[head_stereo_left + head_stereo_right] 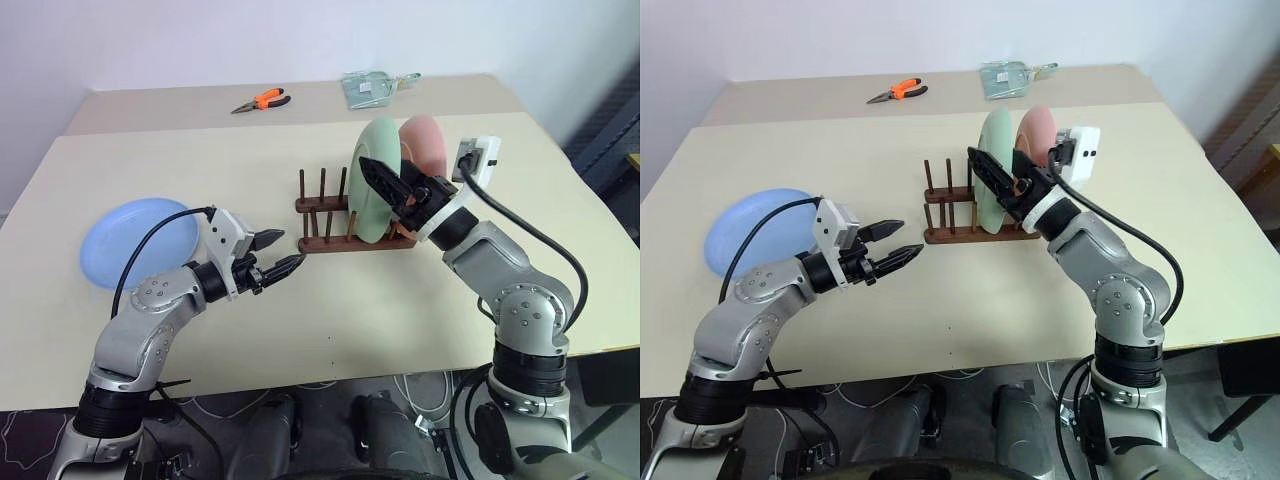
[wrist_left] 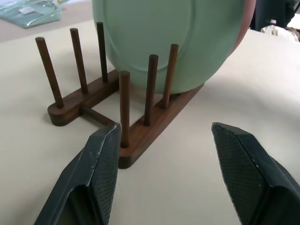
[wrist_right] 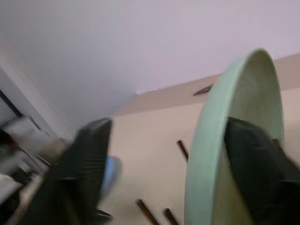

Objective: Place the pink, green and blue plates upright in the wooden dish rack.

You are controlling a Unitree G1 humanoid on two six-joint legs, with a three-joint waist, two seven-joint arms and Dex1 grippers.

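While the green plate (image 1: 378,180) and pink plate (image 1: 425,145) stand upright in the wooden rack (image 1: 330,225), the right gripper (image 1: 392,187) straddles the green rim with fingers spread, the left gripper (image 1: 277,253) hangs open at the rack's seven o'clock — and the blue plate (image 1: 140,242) lies flat at nine.

Green plate (image 1: 376,180) hides most of pink plate (image 1: 426,146).

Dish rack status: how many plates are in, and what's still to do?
Two of three look done: the pink plate and green plate stand upright in the wooden dish rack. The right gripper is open around the green plate's rim, apparently letting go. The left gripper is open and holds nothing, near the rack's free end. Left: the blue plate, flat on the table.
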